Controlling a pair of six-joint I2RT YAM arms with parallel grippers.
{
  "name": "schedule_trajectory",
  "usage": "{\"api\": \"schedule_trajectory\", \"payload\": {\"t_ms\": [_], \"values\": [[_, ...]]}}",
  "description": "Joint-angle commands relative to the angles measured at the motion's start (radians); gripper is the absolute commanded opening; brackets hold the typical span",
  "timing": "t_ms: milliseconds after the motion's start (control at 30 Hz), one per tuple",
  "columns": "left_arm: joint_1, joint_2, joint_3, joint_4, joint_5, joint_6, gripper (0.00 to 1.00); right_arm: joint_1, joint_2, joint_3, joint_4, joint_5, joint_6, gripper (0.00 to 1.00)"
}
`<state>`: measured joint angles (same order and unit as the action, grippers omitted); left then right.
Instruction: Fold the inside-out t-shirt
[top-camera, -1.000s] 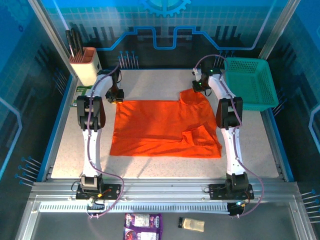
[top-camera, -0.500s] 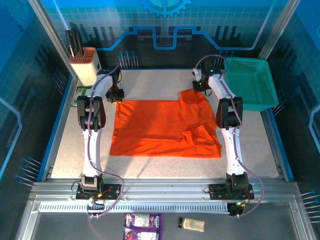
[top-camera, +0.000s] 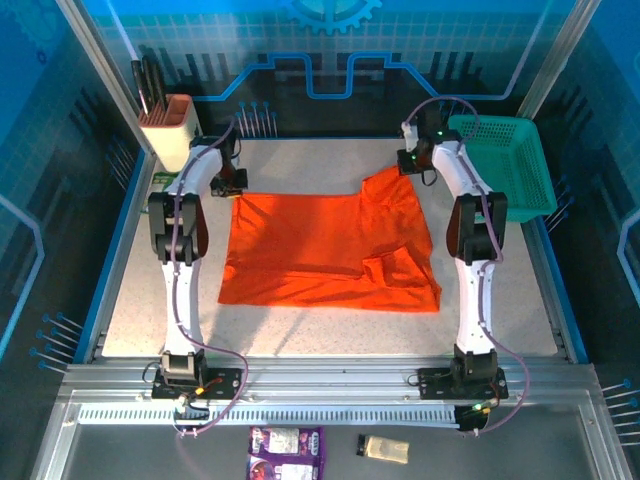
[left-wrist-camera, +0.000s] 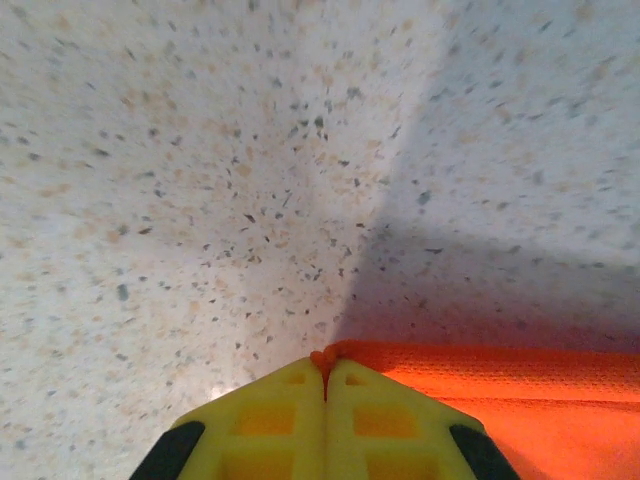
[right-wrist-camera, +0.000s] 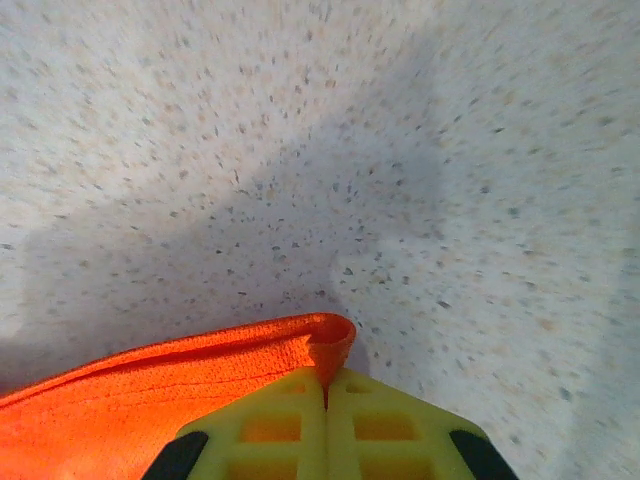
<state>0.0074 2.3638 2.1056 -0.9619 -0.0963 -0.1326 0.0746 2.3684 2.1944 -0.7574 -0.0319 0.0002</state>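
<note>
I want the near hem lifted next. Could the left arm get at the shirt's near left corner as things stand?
Probably not yet: the left tool is shut on the t-shirt's far left corner. Once it lets go, likely yes; the near corner lies flat on bare table beside that arm.

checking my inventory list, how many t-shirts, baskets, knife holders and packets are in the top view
t-shirt: 1
basket: 1
knife holder: 1
packets: 2 (purple packet, green packet)
total: 5
</note>
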Motion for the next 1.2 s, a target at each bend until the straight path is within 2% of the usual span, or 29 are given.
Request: {"api": "schedule_trajectory", "payload": {"t_ms": [0, 833, 1167], "values": [[0.01, -0.124, -0.071, 0.063, 0.022, -0.029, 0.0, -0.018, -0.118, -0.054, 0.041, -0.018, 0.026, 0.0], [0.011, -0.715, -0.891, 0.397, 0.11, -0.167, 0.0, -0.016, -0.77, -0.869, 0.085, -0.073, 0.174, 0.0], [0.011, -0.841, -1.082, 0.41, 0.115, -0.219, 0.0, 0.004, -0.92, -1.105, 0.072, -0.073, 0.244, 0.0]]}}
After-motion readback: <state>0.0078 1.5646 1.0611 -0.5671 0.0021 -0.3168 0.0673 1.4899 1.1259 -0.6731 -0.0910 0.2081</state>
